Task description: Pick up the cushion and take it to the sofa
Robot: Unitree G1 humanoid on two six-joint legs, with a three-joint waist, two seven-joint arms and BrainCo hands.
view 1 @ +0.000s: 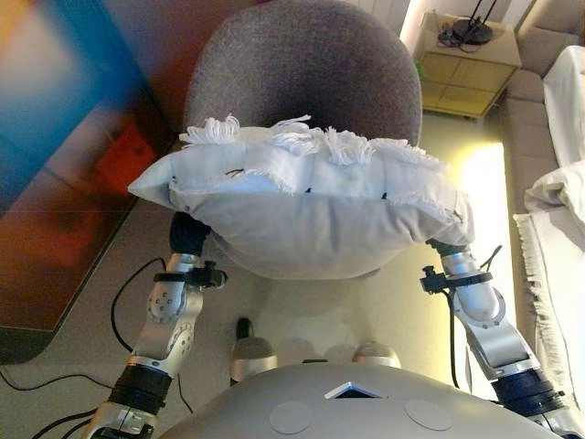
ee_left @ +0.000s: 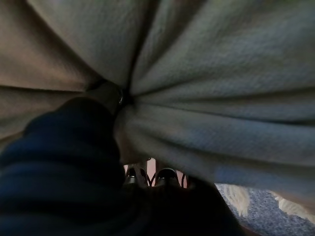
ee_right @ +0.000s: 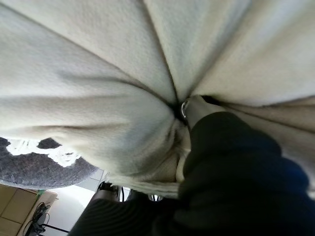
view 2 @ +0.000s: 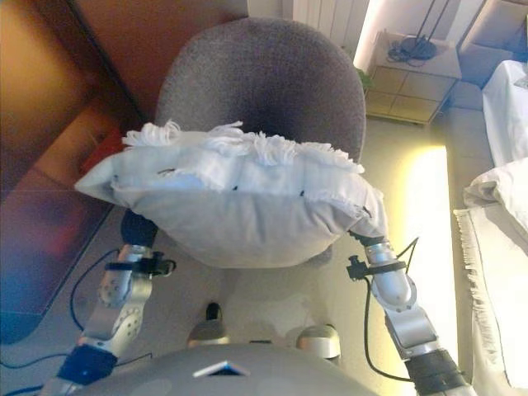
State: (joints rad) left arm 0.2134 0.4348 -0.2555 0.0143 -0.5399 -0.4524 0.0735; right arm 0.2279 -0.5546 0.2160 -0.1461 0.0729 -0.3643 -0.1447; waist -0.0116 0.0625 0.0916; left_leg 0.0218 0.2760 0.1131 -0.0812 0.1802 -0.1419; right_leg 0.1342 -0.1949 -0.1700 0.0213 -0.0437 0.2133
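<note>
A white cushion (view 1: 311, 206) with a fringed top edge is held up in the air between my two hands, in front of a grey round chair (view 1: 311, 73). My left hand (view 1: 189, 233) is under its left end and my right hand (view 1: 446, 245) under its right end. In the left wrist view my left hand (ee_left: 74, 147) has its thumb dug into the cloth (ee_left: 206, 73), whose folds gather at it. The right wrist view shows the same: my right hand (ee_right: 231, 162) pinches gathered cloth (ee_right: 98, 73). The beige bed (view 1: 535, 82) lies at the far right.
A white fringed throw (view 1: 562, 210) hangs over the bed's near part. A low wooden side table (view 1: 466, 64) with a dark object on it stands beyond the chair, to its right. A glossy dark panel (view 1: 64, 183) runs along the left. Pale floor lies between the chair and the bed.
</note>
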